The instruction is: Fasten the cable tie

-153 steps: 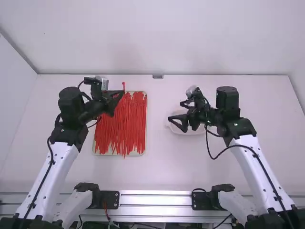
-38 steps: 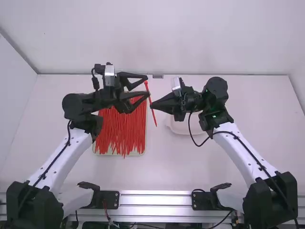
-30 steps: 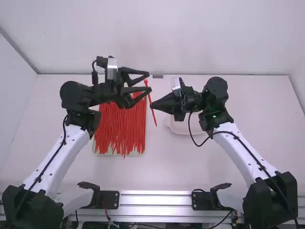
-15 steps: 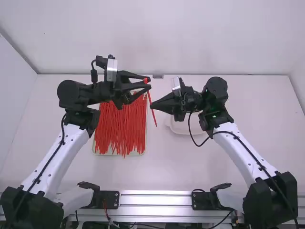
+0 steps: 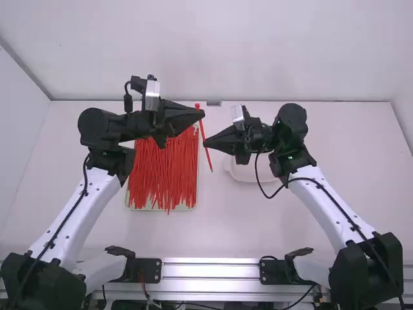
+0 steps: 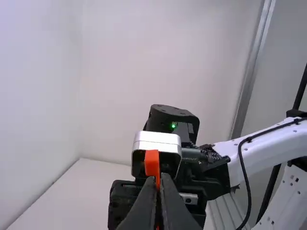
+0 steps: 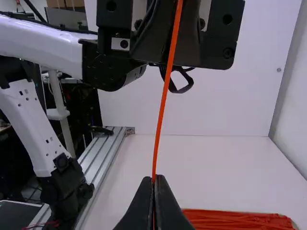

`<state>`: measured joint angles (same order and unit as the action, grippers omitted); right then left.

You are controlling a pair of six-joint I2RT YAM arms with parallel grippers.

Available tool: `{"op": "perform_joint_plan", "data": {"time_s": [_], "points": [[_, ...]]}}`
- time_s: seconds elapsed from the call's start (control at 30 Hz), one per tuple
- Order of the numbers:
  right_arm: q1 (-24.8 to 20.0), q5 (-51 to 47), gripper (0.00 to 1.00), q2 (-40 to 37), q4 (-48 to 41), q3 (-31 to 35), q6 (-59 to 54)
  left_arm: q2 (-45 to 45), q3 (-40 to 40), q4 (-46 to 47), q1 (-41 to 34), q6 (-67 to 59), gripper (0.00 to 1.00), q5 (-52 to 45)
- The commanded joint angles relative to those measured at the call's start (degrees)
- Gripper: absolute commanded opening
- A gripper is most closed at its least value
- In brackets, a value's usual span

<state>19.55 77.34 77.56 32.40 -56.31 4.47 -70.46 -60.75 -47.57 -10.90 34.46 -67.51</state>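
Presently in hand: judged as passing the strap back to the left gripper, since the strap is not yet looped.
Cable tie (image 5: 202, 132): a single red strap held in the air between the two arms, above the table and between the tray (image 5: 197, 194) and a white dish (image 5: 250, 175).
Left gripper (image 5: 199, 115): fingers pressed together on the strap just below its blocky head.
Right gripper (image 5: 206, 144): fingers pinched shut on the strap lower down, with a short tail hanging free beyond them.
Long axis: almost straight up and down the high view, leaning slightly and faintly bowed.
Pointing: head at the far upper end by the left gripper, tail at the near lower end past the right gripper.
Doing it well: the left gripper should probably hold the head steady with its slot unobstructed. The right one should let go of the strap smoothly and avoid twisting it.
Tray contents: a flat heap of spare red ties (image 5: 161, 171).
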Motion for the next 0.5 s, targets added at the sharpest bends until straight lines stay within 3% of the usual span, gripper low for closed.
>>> {"op": "perform_joint_plan", "data": {"time_s": [0.0,0.07,0.1,0.13,0.47], "points": [[0.00,0.61,0.03,0.04,-0.09,-1.79,-0.42,0.26,-1.49,-0.85,0.00,0.07,0.01,1.09],[0.00,0.57,0.28,0.04,-0.09,-1.79,-0.39,0.26,-1.49,-0.83,0.09,0.48,0.01,1.03],[0.00,0.61,0.48,0.04,-0.07,-1.79,-0.39,0.26,-1.49,-0.83,0.24,0.46,0.01,1.14],[0.00,0.61,0.98,0.04,-0.07,-1.79,-0.42,0.24,-1.49,-0.48,0.81,0.50,0.01,1.55],[-2.32,0.83,0.98,0.04,0.17,-1.79,-0.44,0.11,-2.21,6.03,3.96,1.09,0.01,4.17]]}}
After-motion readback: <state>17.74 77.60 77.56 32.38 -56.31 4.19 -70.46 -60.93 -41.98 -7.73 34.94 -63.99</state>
